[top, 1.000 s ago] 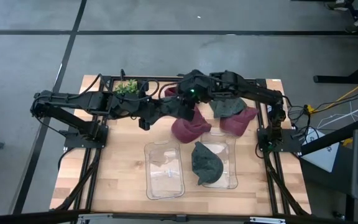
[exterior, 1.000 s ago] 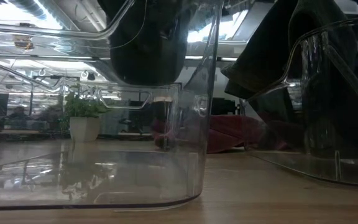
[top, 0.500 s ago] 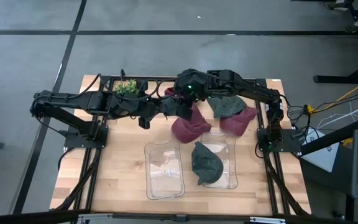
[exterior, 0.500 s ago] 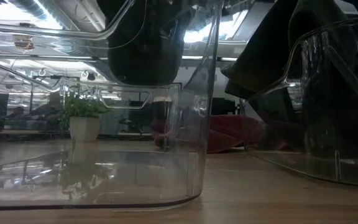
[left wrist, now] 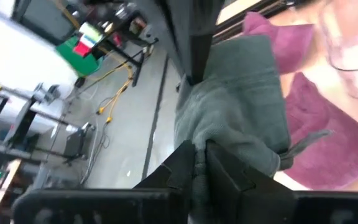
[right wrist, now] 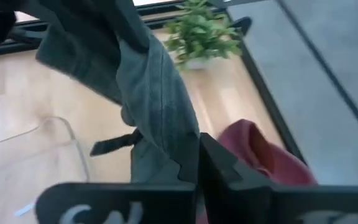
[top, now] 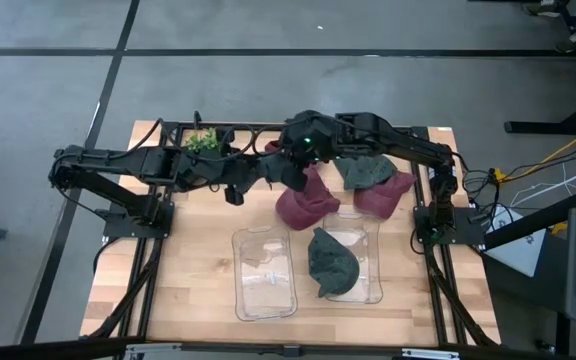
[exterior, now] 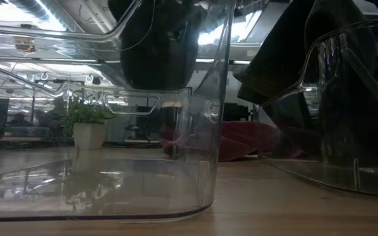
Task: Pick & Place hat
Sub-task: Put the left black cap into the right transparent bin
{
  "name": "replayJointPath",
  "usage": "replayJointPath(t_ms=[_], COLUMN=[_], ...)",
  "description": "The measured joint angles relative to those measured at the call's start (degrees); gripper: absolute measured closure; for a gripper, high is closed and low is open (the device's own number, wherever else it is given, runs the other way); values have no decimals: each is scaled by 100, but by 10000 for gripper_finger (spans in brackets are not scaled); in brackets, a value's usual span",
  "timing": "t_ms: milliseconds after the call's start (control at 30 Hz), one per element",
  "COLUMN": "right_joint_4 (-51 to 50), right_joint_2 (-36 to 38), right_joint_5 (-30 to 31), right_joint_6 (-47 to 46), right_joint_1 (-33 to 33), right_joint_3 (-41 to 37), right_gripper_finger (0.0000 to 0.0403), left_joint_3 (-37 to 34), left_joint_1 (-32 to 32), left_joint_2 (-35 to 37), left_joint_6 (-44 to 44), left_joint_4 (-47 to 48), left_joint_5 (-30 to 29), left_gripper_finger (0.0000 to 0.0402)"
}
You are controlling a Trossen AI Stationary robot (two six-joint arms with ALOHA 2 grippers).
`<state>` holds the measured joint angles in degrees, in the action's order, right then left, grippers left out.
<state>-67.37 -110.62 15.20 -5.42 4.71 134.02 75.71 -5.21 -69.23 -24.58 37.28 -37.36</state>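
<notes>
A dark grey hat (top: 286, 176) hangs above the table's far middle, between my two grippers. My left gripper (top: 265, 178) comes at it from the table's left and is shut on it (left wrist: 201, 163). My right gripper (top: 291, 163) reaches in from the right, slanting down, and is shut on the same hat (right wrist: 194, 163). In the low view the hat (exterior: 156, 56) shows as a dark mass above the clear bin. A second grey hat (top: 332, 262) lies in the right clear bin (top: 372, 290). My left gripper pinches a bunched fold at the hat's edge (left wrist: 199, 144) between its two fingers, coming nearly level from the table's left. The hat stands clear of the table beyond the fingers, its cloth slack. My right gripper holds a fold of the hat (right wrist: 178, 148), slanting down from the right; the cloth covers one finger. The hat drapes slack past the fingers, clear of the table.
An empty clear bin (top: 265, 300) stands at the near middle, left of the one with the hat. Three maroon hats (top: 308, 207) (top: 384, 195) and a grey-green hat (top: 366, 170) lie behind the bins. A potted plant (top: 204, 140) stands at the far left.
Both arms have kept their places. In the low view the hanging hat's dark mass has shifted a little sideways above the bin.
</notes>
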Motion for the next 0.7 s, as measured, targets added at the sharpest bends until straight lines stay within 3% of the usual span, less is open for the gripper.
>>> replayJointPath(t_ms=[367,500,700], right_joint_4=[-154,-311,-1020], right_joint_2=[213,362,815], right_joint_5=[554,809,1379], right_joint_6=[-89,-142,-605], right_joint_1=[0,10,15], right_joint_3=[90,92,94], right_gripper_finger=[401,401,402], left_joint_3=[0,1,0], left_joint_1=[-74,-73,167], left_joint_2=[4,7,18], left_joint_6=[135,198,1090], left_joint_4=[165,299,822], left_joint_5=[-268,-632,-466], left_gripper_finger=[296,269,252])
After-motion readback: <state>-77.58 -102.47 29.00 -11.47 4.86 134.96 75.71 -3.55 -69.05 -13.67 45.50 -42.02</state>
